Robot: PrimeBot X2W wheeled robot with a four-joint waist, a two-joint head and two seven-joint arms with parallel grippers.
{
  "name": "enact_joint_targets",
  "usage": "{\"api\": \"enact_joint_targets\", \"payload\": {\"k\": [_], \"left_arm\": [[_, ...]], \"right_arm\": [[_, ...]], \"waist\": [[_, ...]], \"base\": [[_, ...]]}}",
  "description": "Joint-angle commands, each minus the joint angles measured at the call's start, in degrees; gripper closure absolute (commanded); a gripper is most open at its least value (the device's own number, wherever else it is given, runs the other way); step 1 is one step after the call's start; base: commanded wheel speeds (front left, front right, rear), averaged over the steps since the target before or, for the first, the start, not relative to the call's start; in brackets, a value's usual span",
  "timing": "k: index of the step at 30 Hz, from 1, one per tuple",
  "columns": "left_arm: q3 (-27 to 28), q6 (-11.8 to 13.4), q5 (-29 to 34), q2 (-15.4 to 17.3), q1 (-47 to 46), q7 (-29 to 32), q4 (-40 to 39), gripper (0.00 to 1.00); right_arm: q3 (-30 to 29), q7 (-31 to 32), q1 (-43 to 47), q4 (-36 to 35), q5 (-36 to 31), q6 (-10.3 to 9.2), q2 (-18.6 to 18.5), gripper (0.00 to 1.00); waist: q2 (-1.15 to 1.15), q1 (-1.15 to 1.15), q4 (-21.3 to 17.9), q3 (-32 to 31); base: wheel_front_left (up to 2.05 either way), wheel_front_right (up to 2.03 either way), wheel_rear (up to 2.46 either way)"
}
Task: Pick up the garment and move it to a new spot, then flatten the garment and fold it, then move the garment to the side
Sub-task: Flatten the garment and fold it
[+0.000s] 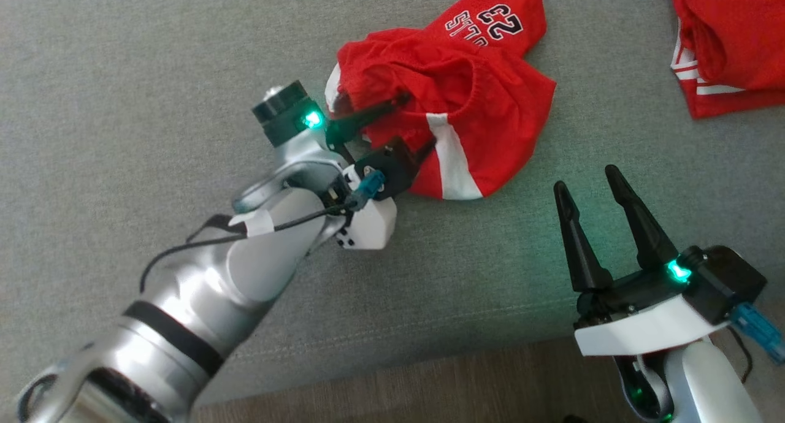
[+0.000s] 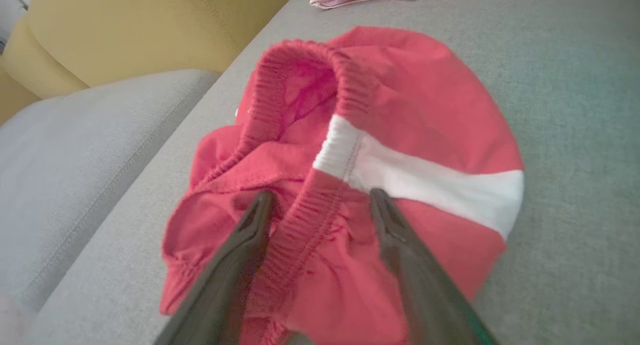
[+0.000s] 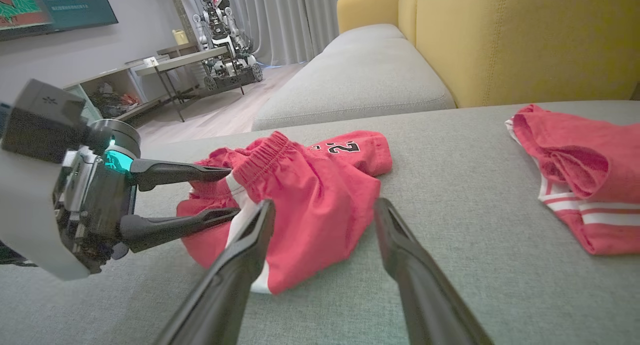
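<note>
Nearby, we are seeing a strip of wooden floor (image 1: 392, 380) below the edge of the grey sofa seat (image 1: 122, 73). Just past that edge our right pincer (image 1: 585, 179) is hovering over bare cushion. Its jaws are standing wide and holding nothing, and its fingers are pointing towards the shorts but are well apart from them.

Further in, our left arm (image 1: 245, 270) is slanting across the seat. The left pincer (image 1: 422, 119) is standing wide too and gripping nothing. Its two fingers are lying on the red shorts (image 1: 484, 73), one on each side of the ribbed waistband (image 2: 300, 225), which is running up between them in the left wrist view.

The shorts are lying crumpled in a heap on the seat. A white stripe (image 1: 454, 165) is showing on the near side, and a leg with black-and-white print (image 1: 490, 21) is spreading out on the far side.

Beyond them to the right, a second red garment (image 1: 730, 43) with white stripes is lying apart. Behind it, the yellow backrest (image 3: 525, 40) is rising.
</note>
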Motion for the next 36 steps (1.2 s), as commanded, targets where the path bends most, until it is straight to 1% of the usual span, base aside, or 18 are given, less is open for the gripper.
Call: {"api": "enact_joint_targets", "payload": {"k": [1, 12, 13, 14, 15, 16, 18, 19, 21, 25, 28, 30, 32, 34, 36], "left_arm": [[0.97, 0.10, -0.08, 1.59, -3.35, 0.18, -1.94, 0.00], [-2.62, 0.17, 2.02, 3.83, -3.42, 2.77, -7.48, 0.00], [-2.79, 0.21, 2.08, 4.12, -3.25, 3.13, -7.86, 0.06], [-2.93, 0.25, 2.11, 4.42, -3.09, 3.50, -8.19, 0.24], [-2.98, 0.37, 2.09, 4.69, -2.94, 3.81, -8.55, 0.38], [-2.98, 0.53, 2.04, 4.97, -2.78, 4.05, -8.94, 0.49], [-2.88, 0.95, 1.84, 5.50, -2.40, 4.57, -9.77, 0.55], [-2.83, 1.07, 1.69, 5.78, -2.19, 4.89, -10.20, 0.65], [-2.89, 1.06, 1.23, 6.35, -1.68, 5.80, -11.02, 1.00], [-3.46, 0.69, -0.43, 7.67, -0.88, 8.14, -12.63, 1.00], [-3.56, 0.36, -3.74, 8.36, -0.65, 9.33, -14.28, 1.00], [-2.36, 0.20, -9.43, 7.86, -0.26, 9.65, -15.77, 1.00], [-1.87, 0.14, -17.08, 7.20, -0.82, 10.58, -17.82, 1.00], [-2.12, 0.12, -23.54, 7.48, -3.33, 12.64, -20.28, 1.00], [-1.12, 0.11, -28.97, 7.79, -6.22, 14.68, -22.07, 1.00]], "right_arm": [[1.04, -0.52, -1.00, -2.04, 0.23, -0.02, -0.49, 0.00], [1.33, -0.52, -0.76, -1.38, 0.29, -0.02, 0.09, 0.00], [1.36, -0.52, -0.76, -1.31, 0.30, -0.02, 0.14, 0.00], [1.44, -0.52, -0.77, -1.23, 0.31, -0.02, 0.17, 0.00], [1.49, -0.52, -0.78, -1.17, 0.31, -0.02, 0.20, 0.00], [1.51, -0.52, -0.79, -1.12, 0.32, -0.02, 0.22, 0.00], [1.49, -0.52, -0.69, -1.01, 0.34, -0.02, 0.24, 0.00], [1.47, -0.52, -0.61, -0.95, 0.36, -0.02, 0.25, 0.00], [1.42, -0.52, -0.46, -0.80, 0.37, -0.02, 0.26, 0.00], [1.56, -0.52, -0.44, -0.53, 0.43, -0.02, 0.36, 0.00], [1.78, -0.52, -0.81, -0.50, 0.64, -0.02, 0.62, 0.00], [2.18, -0.52, -1.09, -0.38, 0.77, -0.02, 0.91, 0.00], [2.58, -0.52, -1.47, -0.37, 0.89, -0.02, 1.23, 0.00], [2.76, -0.52, -1.97, -0.42, 1.02, -0.02, 1.58, 0.00], [2.76, -0.52, -2.41, -0.39, 1.18, -0.02, 1.90, 0.00]], "waist": [[0.00, 0.00, -0.13, -0.03], [0.00, 0.00, -1.16, -0.74], [0.00, 0.00, -1.30, -0.84], [0.00, 0.00, -1.45, -0.93], [0.00, 0.00, -1.58, -1.00], [0.00, 0.00, -1.69, -1.08], [0.00, 0.00, -1.88, -1.29], [0.00, 0.00, -1.95, -1.38], [0.00, 0.00, -2.02, -1.61], [0.00, 0.00, -2.33, -2.30], [0.00, 0.00, -3.02, -3.15], [0.00, 0.00, -3.76, -3.89], [0.00, 0.00, -4.61, -4.37], [0.00, 0.00, -5.41, -4.60], [0.00, 0.00, -6.11, -5.03]], "base": [[0.00, 0.00, 0.00], [0.00, 0.00, 0.00], [0.00, 0.00, 0.00], [0.00, 0.00, 0.00], [0.00, 0.00, 0.00], [0.00, 0.00, 0.00], [0.00, 0.00, 0.00], [0.00, 0.00, 0.00], [0.00, 0.00, 0.00], [0.00, 0.00, 0.00], [0.00, 0.00, 0.00], [0.00, 0.00, 0.00], [0.00, 0.00, 0.00], [0.00, 0.00, 0.00], [0.00, 0.00, 0.00]]}}
